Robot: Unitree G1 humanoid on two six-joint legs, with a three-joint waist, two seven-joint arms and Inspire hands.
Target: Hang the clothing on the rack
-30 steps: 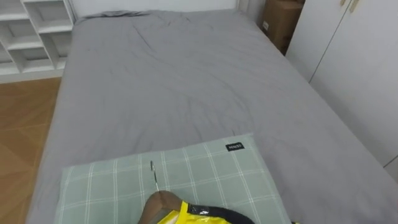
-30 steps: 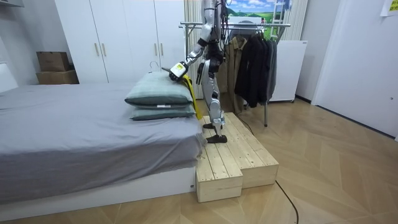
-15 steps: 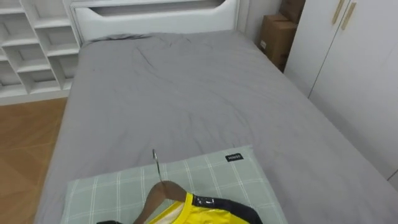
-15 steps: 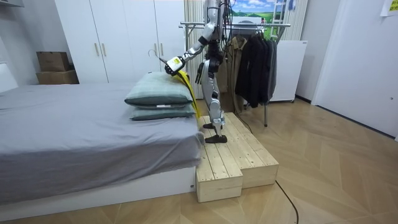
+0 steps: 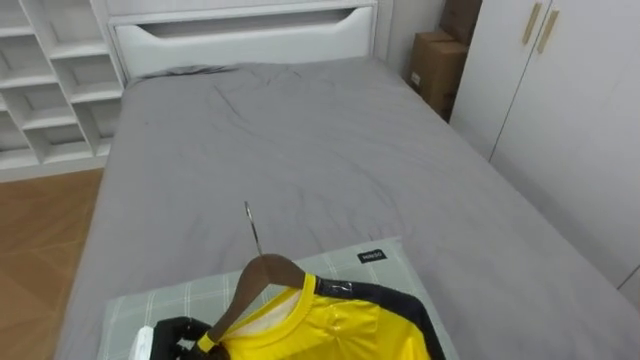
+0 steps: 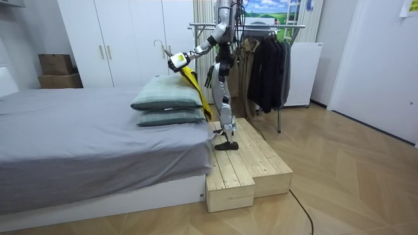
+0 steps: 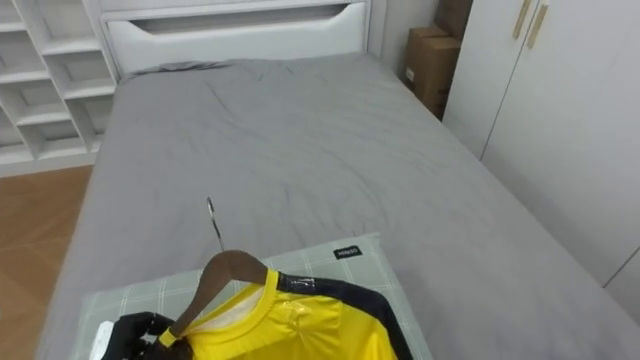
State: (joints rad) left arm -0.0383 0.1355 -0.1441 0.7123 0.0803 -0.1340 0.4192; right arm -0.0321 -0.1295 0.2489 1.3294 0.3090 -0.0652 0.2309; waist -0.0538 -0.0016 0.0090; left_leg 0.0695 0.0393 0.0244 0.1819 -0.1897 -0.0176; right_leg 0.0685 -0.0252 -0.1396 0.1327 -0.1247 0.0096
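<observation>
A yellow shirt (image 5: 330,335) with dark shoulder trim hangs on a brown wooden hanger (image 5: 262,275), whose metal hook (image 5: 251,225) points up. My left hand (image 5: 180,332) is shut on the hanger's left end, low in the eye views. In the room view that hand (image 6: 175,62) holds the hanger above the stacked pillows (image 6: 166,98), and the shirt (image 6: 192,81) dangles beside them. My right hand (image 6: 210,77) stays low by my body. I stand on a wooden platform (image 6: 245,163), facing the bed.
A green checked pillow (image 5: 170,305) lies under the shirt on the grey bed (image 5: 300,150). Behind me stands a clothes rack (image 6: 261,26) with dark garments (image 6: 264,65). White wardrobe doors (image 5: 560,100), cardboard boxes (image 5: 435,65) and white shelves (image 5: 50,80) surround the bed.
My left hand has lifted the hanger and shirt up from the pillows, toward the bed. The eye view has shifted, showing more of the headboard.
</observation>
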